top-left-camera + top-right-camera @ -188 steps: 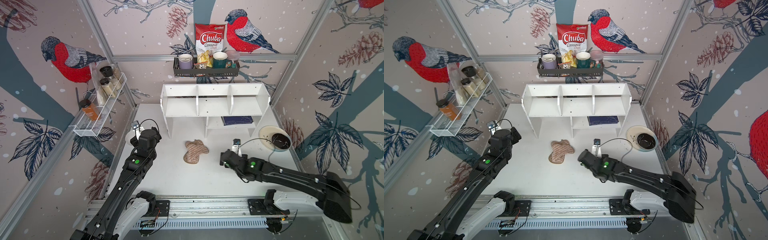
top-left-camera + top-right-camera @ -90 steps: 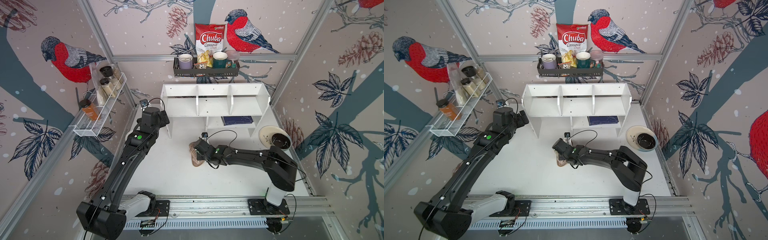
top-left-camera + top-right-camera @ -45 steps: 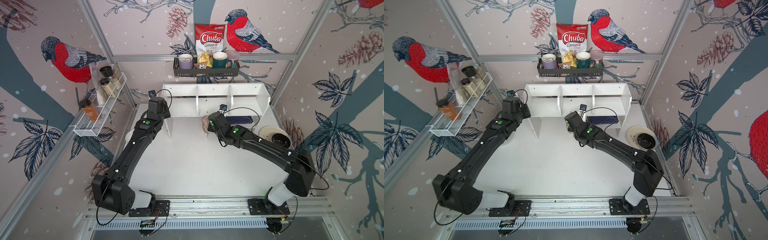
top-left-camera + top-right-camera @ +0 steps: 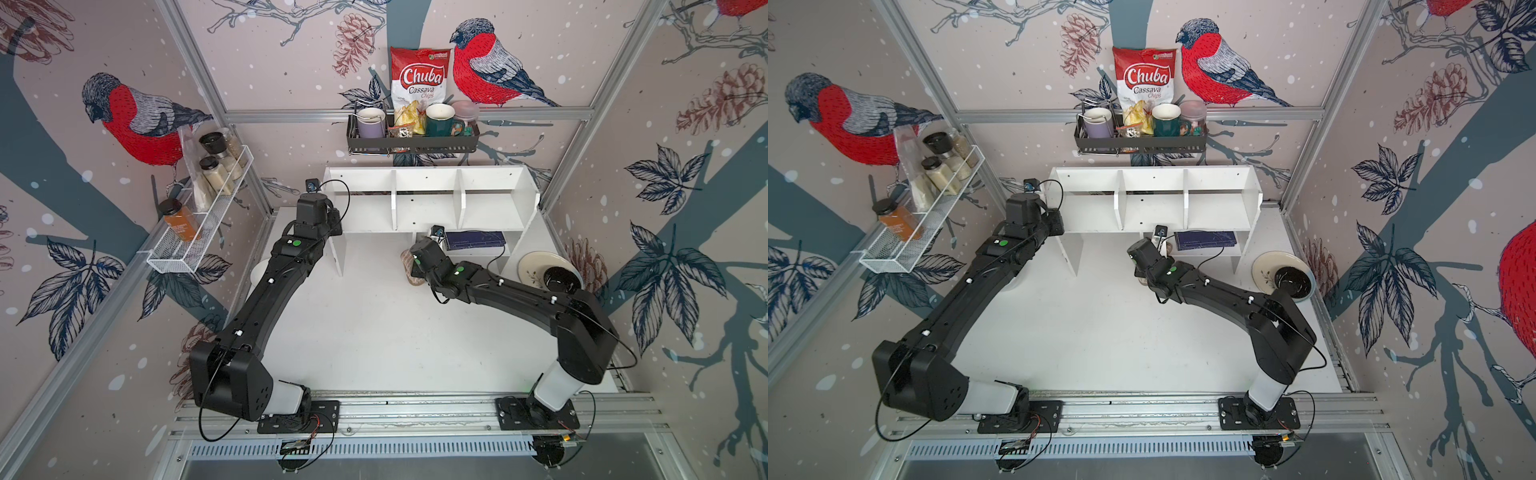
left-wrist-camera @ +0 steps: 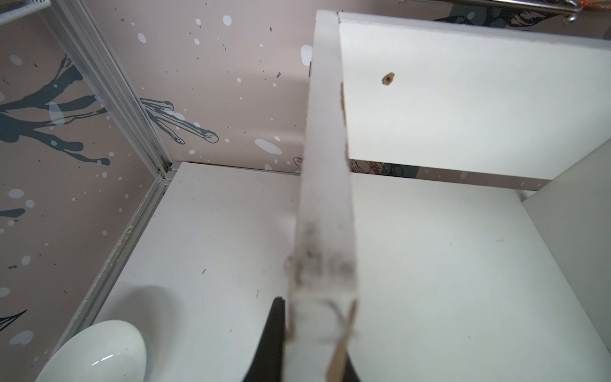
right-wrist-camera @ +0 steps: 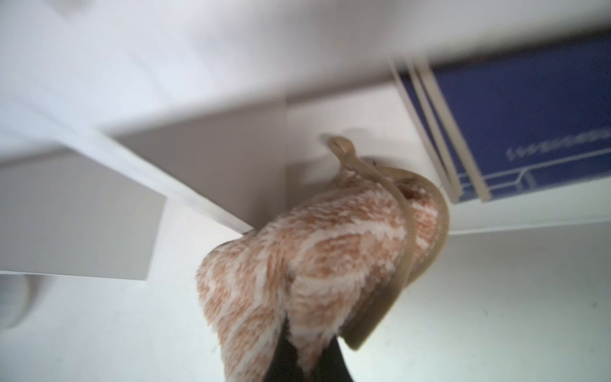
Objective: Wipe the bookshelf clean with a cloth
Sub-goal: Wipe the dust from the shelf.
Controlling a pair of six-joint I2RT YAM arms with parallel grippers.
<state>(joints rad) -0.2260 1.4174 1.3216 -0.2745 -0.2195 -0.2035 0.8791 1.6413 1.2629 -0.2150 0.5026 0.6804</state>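
Your right gripper (image 6: 305, 362) is clamped on the cloth (image 6: 297, 264), which bunches out beyond the jaws; its tan-edged tip reaches onto the lower shelf of the bookshelf (image 4: 428, 208), just beside a blue book (image 6: 529, 115) lying flat there; in both top views the cloth hangs by the shelf's middle upright, largely hidden behind the wrist. Your left gripper (image 5: 312, 357) straddles the front edge of the bookshelf's left side panel, jaws closed against it on either face; outward from there, a white bowl (image 5: 96, 354) sits on the table (image 4: 374, 324) near that panel, toward the wall.
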